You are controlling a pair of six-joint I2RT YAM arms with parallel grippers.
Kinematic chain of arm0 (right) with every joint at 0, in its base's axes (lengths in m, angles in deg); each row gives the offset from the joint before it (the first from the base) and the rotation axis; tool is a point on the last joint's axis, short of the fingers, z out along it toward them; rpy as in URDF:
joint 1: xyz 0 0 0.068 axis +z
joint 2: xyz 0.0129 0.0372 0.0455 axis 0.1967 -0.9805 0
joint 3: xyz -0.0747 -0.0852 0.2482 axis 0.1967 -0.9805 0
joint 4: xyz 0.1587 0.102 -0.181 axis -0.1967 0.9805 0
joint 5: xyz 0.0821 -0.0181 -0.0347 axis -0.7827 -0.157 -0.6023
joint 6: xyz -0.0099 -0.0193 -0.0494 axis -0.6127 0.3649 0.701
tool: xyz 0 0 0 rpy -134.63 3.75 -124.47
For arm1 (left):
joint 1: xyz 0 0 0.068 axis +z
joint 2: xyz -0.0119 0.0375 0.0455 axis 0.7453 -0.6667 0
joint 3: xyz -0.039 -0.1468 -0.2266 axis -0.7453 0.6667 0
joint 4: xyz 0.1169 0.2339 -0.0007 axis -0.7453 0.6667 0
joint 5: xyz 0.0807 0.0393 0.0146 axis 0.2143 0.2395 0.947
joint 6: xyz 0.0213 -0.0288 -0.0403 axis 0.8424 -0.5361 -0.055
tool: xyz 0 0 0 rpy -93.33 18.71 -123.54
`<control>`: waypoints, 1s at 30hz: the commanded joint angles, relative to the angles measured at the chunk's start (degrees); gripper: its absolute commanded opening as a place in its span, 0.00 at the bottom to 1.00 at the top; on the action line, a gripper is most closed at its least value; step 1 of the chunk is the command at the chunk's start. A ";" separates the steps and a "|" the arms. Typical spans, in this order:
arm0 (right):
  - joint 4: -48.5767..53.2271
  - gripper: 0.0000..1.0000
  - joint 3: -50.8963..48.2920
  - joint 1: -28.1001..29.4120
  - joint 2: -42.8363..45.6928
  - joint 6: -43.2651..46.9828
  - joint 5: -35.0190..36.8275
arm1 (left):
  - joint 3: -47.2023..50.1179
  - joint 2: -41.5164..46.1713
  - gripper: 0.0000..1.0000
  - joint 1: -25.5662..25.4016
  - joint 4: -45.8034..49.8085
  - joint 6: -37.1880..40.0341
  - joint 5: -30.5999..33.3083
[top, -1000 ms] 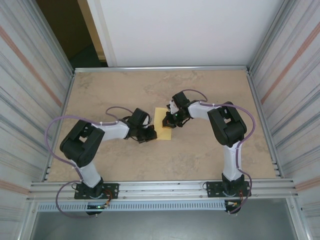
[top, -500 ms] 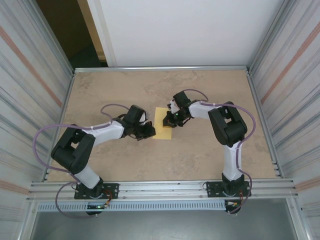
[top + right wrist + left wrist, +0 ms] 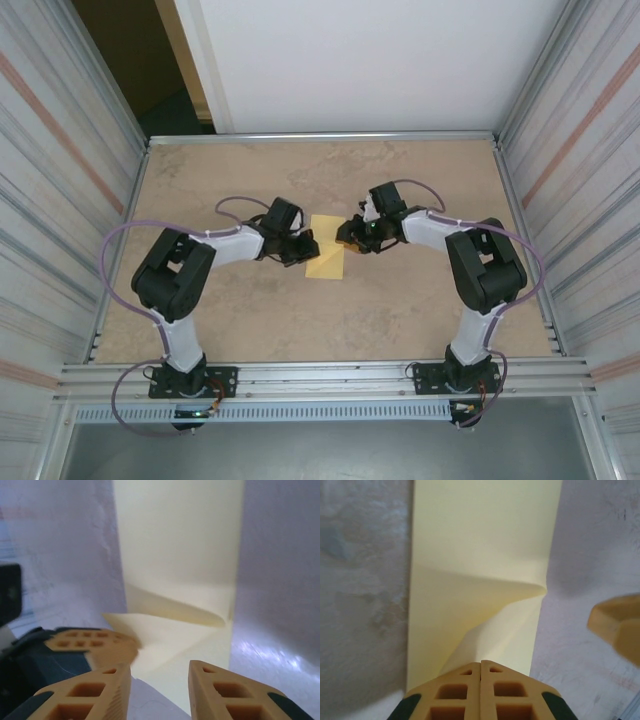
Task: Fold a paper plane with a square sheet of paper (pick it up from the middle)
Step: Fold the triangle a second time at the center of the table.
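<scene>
The square sheet of paper (image 3: 326,262) lies partly folded on the table (image 3: 400,310) near its middle, just between the 2 grippers, and from above it shows as a narrow yellow shape running from near to far. The left arm (image 3: 175,280) rises from its base at the near left, bends at the elbow and stretches its forearm low to the right, which brings the left gripper (image 3: 308,248) to the sheet's left edge. In the left wrist view its 2 fingers (image 3: 460,695) are pressed tightly together, tips at the paper's edge, where a raised crease lifts toward them. I cannot tell whether any paper is nipped between them. The right arm (image 3: 488,268) mirrors this pose: up from the near right, elbow bent, forearm reaching left and low. The right gripper (image 3: 349,238) sits at the sheet's far right edge. In the right wrist view its fingers (image 3: 230,692) stand apart with a clear gap, holding nothing, and the creased paper lies just beyond and below them.
</scene>
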 commanded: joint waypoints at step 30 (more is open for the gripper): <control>3.48 0.16 6.70 1.64 -10.63 3.08 7.32 | 2.34 -4.46 0.00 0.79 10.37 -2.83 5.66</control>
